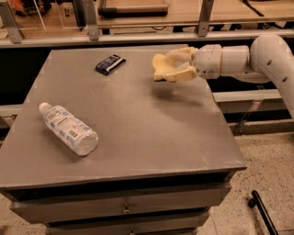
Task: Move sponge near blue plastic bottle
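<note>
- Across most of the view stretches a grey, matte, square bench point(138, 137), seen from above and in front; drawers point(125, 211) with small metal pulls sit under its top.
- At the far right of the bench, a white robot arm point(239, 59) reaches in from the right edge, level with the surface.
- At the arm's tip, the cream-coloured claw point(169, 67) hovers above the bench, its two fingers pinching the sponge point(158, 69), a pale yellow foam block held flat. A soft shadow lies on the bench below it.
- At the near left, the blue plastic bottle point(69, 128) lies on its side, white cap pointing toward the far left, well apart from the sponge.
- Near the far edge, left of the claw, rests a small dark blue snack wrapper point(110, 64).
- Behind the bench runs a metal rail point(138, 39) with upright posts, and beyond it a wooden surface point(183, 13).
- Below right, the floor point(275, 174) is pale and speckled; a thin black object point(259, 211) lies on it.
</note>
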`<state>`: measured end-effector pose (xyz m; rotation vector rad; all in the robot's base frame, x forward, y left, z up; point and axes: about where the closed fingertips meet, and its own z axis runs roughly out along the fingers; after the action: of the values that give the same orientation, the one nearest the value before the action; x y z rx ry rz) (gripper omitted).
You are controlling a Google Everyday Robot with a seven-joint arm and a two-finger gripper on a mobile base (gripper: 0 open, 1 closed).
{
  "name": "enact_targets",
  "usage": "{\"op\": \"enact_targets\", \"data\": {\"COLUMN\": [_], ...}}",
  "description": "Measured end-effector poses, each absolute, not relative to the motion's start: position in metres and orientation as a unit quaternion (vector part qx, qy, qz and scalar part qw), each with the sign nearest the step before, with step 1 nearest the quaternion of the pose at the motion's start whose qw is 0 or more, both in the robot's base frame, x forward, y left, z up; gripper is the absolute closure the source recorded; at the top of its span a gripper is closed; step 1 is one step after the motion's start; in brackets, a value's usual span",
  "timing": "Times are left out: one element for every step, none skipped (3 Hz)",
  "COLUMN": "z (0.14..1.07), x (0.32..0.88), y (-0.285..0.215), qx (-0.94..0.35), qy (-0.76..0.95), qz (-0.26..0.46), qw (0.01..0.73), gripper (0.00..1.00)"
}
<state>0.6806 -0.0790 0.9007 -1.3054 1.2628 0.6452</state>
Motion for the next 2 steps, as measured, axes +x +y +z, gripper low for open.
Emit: {"op": "enact_targets", "data": {"z": [0.895, 0.878], "x": [0.621, 0.569], "y": [-0.056, -0.023], "qx": [-0.597, -0.631], "qy": [0.503, 0.478], "qz": [0.278, 0.295], "qw": [0.56, 0.535], "gripper": [1.0, 1.0]}}
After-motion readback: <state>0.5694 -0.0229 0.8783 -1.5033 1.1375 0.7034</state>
